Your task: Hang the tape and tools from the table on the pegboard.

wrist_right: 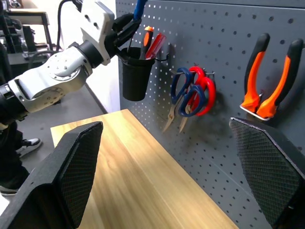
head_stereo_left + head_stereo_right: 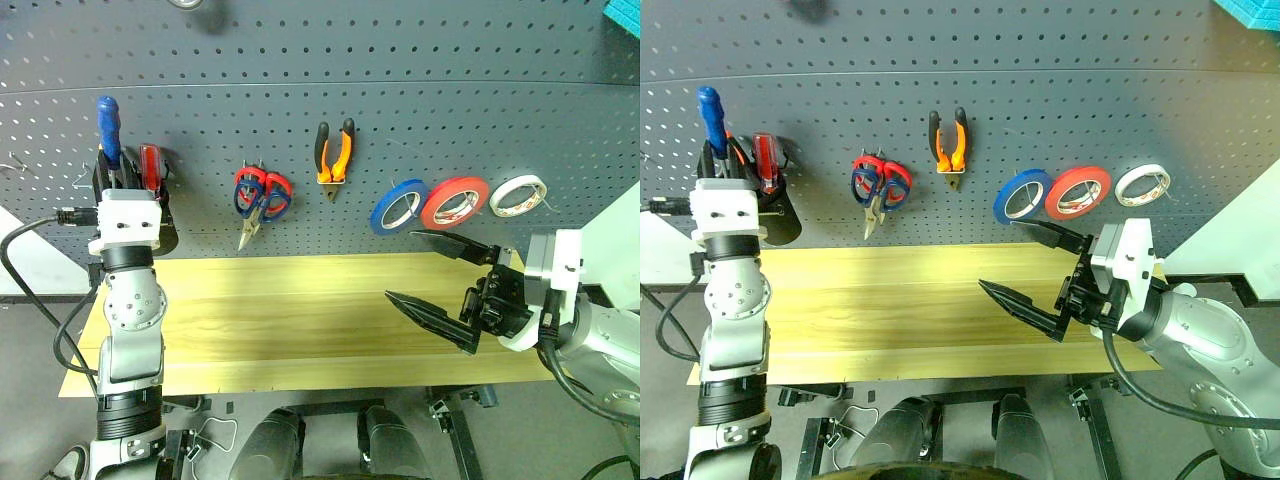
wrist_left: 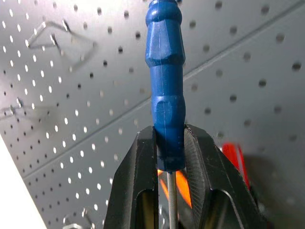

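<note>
Left pincer (image 3: 169, 157) clamped on blue-handled screwdriver (image 3: 166, 81), directly above black cup (image 1: 136, 71) on pegboard (image 2: 420, 90). Right pincer (image 2: 440, 285) apart, idle. Next: lower, release.

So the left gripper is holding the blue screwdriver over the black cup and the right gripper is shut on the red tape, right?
Not quite. The right gripper is open and holds nothing; the left eye view shows the red tape already hanging on the pegboard. The left gripper does hold the blue screwdriver over the black cup.

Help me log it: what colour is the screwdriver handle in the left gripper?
Blue; the screwdriver handle shows best in the left wrist view.
</note>
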Robot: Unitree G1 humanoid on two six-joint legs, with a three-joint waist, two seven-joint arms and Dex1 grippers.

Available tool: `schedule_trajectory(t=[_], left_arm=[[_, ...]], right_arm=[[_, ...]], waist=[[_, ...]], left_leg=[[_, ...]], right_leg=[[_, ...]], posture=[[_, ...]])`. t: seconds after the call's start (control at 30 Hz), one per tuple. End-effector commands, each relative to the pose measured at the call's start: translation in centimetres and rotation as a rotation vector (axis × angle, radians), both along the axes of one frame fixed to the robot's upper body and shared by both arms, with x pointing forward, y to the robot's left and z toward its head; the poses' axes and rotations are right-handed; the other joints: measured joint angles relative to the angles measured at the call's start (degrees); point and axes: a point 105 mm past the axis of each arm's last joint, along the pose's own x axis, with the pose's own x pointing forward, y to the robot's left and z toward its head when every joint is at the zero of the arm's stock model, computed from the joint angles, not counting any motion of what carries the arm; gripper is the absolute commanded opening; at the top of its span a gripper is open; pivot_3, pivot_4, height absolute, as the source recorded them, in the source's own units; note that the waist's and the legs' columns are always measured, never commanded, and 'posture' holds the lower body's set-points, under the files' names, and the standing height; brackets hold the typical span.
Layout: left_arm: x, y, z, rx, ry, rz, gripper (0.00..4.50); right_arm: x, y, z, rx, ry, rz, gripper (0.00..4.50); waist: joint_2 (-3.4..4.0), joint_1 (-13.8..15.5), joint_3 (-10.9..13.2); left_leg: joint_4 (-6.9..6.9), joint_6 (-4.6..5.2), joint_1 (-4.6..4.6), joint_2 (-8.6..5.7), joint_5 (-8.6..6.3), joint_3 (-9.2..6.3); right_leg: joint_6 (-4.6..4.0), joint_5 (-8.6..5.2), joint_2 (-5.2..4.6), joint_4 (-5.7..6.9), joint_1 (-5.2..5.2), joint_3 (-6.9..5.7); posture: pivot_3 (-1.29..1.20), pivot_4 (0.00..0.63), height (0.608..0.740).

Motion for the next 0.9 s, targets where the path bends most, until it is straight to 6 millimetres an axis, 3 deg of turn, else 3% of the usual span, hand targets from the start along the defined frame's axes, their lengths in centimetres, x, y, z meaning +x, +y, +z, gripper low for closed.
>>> schedule_trajectory(t=[0.03,0.37,0.77,0.9], left_arm=[[-0.5,0.6,0.6,0.007,-0.037,0.016,0.42],[-0.6,1.1,-0.5,0.004,-0.020,0.039,0.42],[-0.5,1.1,-0.7,0.002,-0.017,0.044,4.44],[-0.4,0.2,-0.2,0.005,-0.031,-0.004,4.48]], right_arm=[[-0.3,0.2,0.8,-0.002,-0.039,0.009,4.50],[-0.6,0.7,1.9,0.036,-0.065,0.046,4.50],[-0.5,0.8,2.0,0.040,-0.062,0.048,4.50],[-0.5,0.8,1.9,0.039,-0.062,0.047,4.50]], waist=[[0.00,0.00,0.00],[0.00,-0.07,-0.01],[-0.01,0.00,-0.02],[0.00,0.00,-0.03]], left_leg=[[0.00,0.00,0.00,0.00,0.00,0.00],[0.00,0.00,0.00,0.00,0.00,0.00],[0.00,0.00,-0.01,0.01,0.00,0.00],[0.00,0.00,0.00,0.01,0.00,0.00]], right_leg=[[0.00,0.00,0.00,0.00,0.00,0.00],[0.00,0.00,-0.02,0.00,0.00,0.01],[-0.01,0.01,-0.02,-0.01,0.00,0.00],[-0.01,0.01,-0.01,-0.01,0.00,0.00]], posture=[[0.02,0.139,0.739],[0.02,0.142,0.739],[0.02,0.139,0.739],[0.02,0.136,0.739]])
